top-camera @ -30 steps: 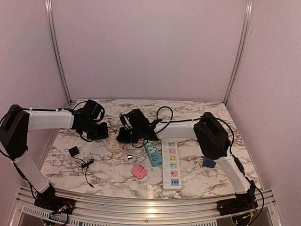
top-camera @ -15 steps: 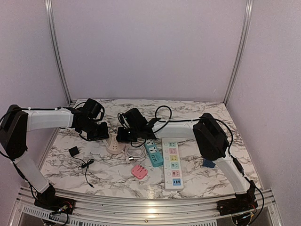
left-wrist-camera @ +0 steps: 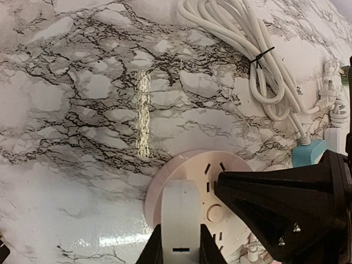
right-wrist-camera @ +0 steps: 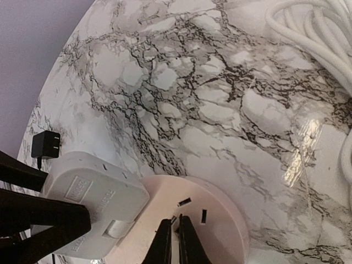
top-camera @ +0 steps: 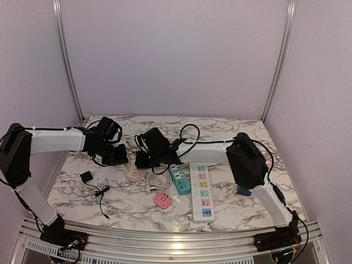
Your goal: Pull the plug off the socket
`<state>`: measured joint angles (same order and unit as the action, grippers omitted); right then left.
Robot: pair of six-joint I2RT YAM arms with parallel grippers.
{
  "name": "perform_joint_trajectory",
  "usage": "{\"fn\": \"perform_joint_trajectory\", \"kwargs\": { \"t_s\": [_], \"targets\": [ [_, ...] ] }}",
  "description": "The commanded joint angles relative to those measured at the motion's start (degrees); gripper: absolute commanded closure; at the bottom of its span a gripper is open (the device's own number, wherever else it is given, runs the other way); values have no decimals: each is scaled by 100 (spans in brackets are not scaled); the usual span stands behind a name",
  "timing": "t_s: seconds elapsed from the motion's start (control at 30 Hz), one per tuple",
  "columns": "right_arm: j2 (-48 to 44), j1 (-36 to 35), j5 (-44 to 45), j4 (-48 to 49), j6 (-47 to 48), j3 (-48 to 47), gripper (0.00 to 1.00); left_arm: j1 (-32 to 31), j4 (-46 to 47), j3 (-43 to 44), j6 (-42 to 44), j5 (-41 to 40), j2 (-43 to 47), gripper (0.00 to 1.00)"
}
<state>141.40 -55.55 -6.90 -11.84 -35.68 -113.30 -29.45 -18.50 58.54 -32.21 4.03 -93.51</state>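
Plug: your white plug [left-wrist-camera: 180,212] stands on the near-left part of the round pink socket [left-wrist-camera: 234,168]. You cannot tell from these views whether its pins are seated in the slots.
Left jaws: on your left gripper [left-wrist-camera: 179,250] the jaws are closed on the plug, with one black finger pressed against each of its sides.
Right jaws: on your right gripper [right-wrist-camera: 175,239] the jaws are drawn together to a thin slit with nothing between them. The tips appear to rest on the socket's face, right by a pair of slots.
Plug against right jaws: in the right wrist view the plug lies just left of those tips, close to them but not touching.
Socket: it lies flat on the marble worktop [left-wrist-camera: 82,110]. In the top view you see it between the two grippers and partly under them.
Cable: a tied bundle of white cable [left-wrist-camera: 258,60] lies beyond the socket, well apart from the plug.
Charger: a small black charger [right-wrist-camera: 45,144] sits on the worktop past the plug on your left side.
Power strips: a teal strip [top-camera: 179,180] and a long white strip [top-camera: 201,190] lie to the right of the socket.
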Motion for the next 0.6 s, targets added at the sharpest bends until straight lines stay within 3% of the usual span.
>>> {"fn": "perform_joint_trajectory", "kwargs": {
  "t_s": [0.0, 0.1, 0.37, 0.57],
  "targets": [
    [-415, -112, 241, -507, 336, 55, 88, -44, 120, -167, -53, 156, -135, 99],
    [-514, -176, 426, -541, 512, 175, 81, -45, 104, -130, -58, 142, -149, 99],
    [-467, -401, 956, -790, 906, 189, 73, -44, 81, -41, -87, 235, -137, 99],
    [-320, -515, 1305, -1015, 1022, 199, 72, 10, 165, -35, -216, 445, -55, 99]
  ]
}}
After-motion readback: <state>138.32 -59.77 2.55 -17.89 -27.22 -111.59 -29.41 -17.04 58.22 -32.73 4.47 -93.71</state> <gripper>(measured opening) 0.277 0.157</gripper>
